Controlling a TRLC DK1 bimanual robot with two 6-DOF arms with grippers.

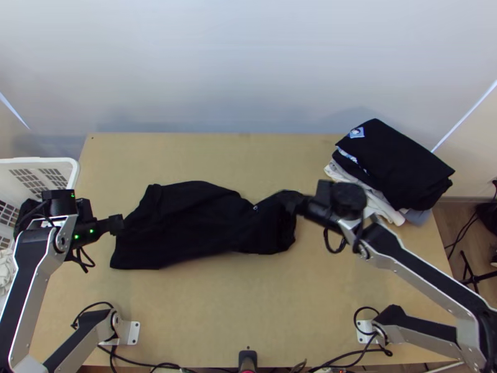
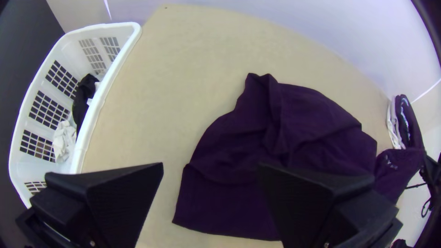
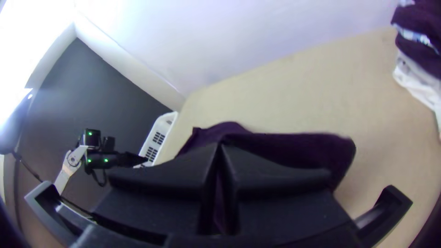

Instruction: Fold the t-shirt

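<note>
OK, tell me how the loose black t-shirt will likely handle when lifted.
The t-shirt will probably be floppy, since it lies in soft, uneven creases. Lifted by one end, the rest would likely sag and shift its folds, as its outline is already irregular. It looks unlikely to roll, lying low and flat.

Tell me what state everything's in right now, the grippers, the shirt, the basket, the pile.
Left gripper: open, empty.
Right gripper: shut on the t-shirt.
T-shirt: rumpled across the table, not neatly folded.
Basket: part-filled, black and white cloth inside.
Pile of clothes: folded, stacked.
</note>
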